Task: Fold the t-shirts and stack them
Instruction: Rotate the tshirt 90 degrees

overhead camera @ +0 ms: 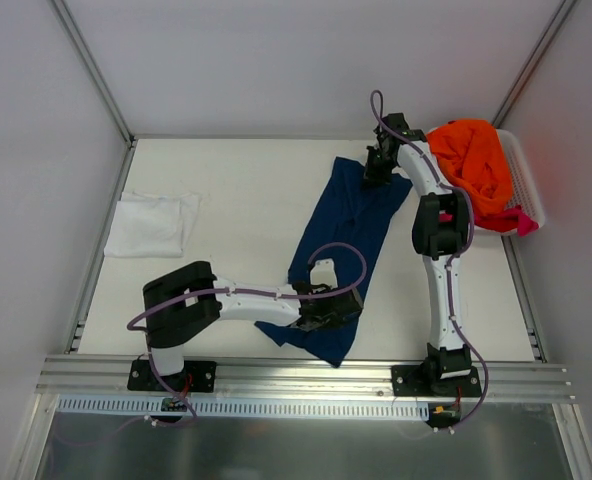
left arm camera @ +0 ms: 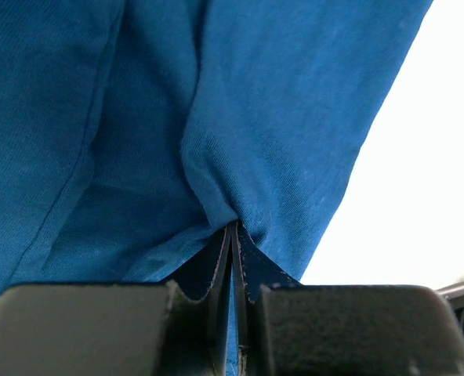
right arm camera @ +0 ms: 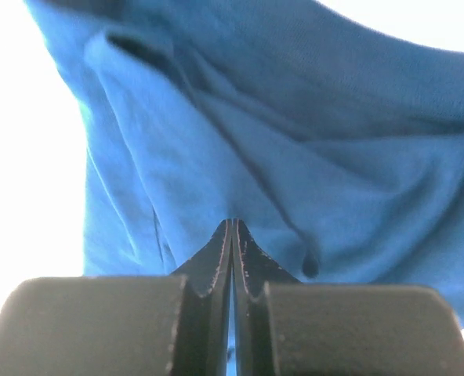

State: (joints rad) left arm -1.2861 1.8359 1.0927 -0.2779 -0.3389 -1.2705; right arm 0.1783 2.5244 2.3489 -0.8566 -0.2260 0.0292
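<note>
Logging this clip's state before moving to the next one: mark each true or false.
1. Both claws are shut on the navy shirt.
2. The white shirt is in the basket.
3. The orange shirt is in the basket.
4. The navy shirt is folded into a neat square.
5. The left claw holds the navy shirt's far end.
1. Left claw and right claw are shut on the navy shirt. True.
2. False. The white shirt lies folded on the table, at its left side.
3. True. The orange shirt is heaped in the basket.
4. False. It lies long and creased between the claws.
5. False. It holds the near end; the right claw holds the far end.
</note>
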